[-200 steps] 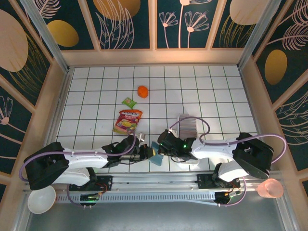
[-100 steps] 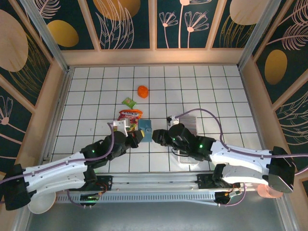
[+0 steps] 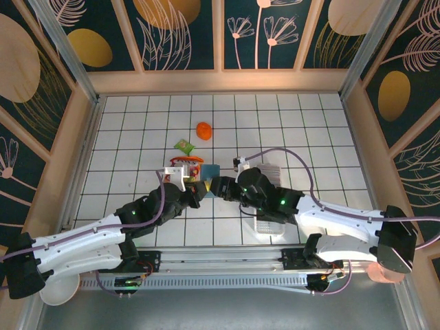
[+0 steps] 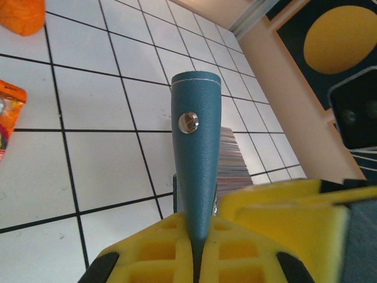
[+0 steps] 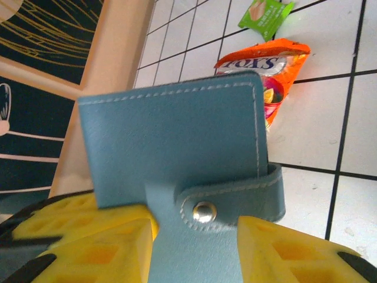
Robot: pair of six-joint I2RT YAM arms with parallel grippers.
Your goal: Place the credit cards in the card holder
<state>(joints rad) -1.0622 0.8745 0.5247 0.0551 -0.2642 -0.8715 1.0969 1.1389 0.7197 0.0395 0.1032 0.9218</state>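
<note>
Over mid desk [image 3: 137, 124], the card holder [image 3: 210, 170] is pinched shut at one edge by the left claw [image 4: 197, 236]. Right claw [image 5: 197, 236] stands parted astride the clasp tab [image 5: 203, 212]. Judged light, stiff and smooth; hold by the spine, tab free.

Teal card holder [image 5: 177, 135]: closed, clasp tab snapped shut (silver stud showing), held upright off the tiled surface [image 3: 137, 137]. Credit cards [image 4: 232, 154]: dense grey-pink row, standing on edge, just beyond it.
</note>
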